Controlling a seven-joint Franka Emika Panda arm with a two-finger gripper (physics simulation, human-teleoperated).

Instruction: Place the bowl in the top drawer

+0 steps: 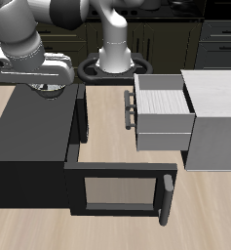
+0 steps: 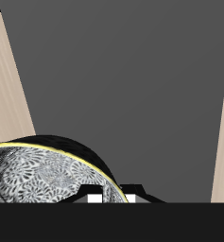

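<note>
Black cabinet top (image 2: 113,85), speckled silver bowl (image 2: 43,175), yellow-edged rim

The top drawer (image 1: 164,115) stands pulled out, unobstructed above.

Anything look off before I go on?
Only the black cabinet's door, swung open toward the table's front, unneeded here. The bowl is held in the gripper above that cabinet; the drawer is open. No spills.

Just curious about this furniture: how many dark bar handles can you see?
3. Two handles are on the drawers of the pale cabinet; the other handle is on the black cabinet's open door. Others may be hidden.
</note>
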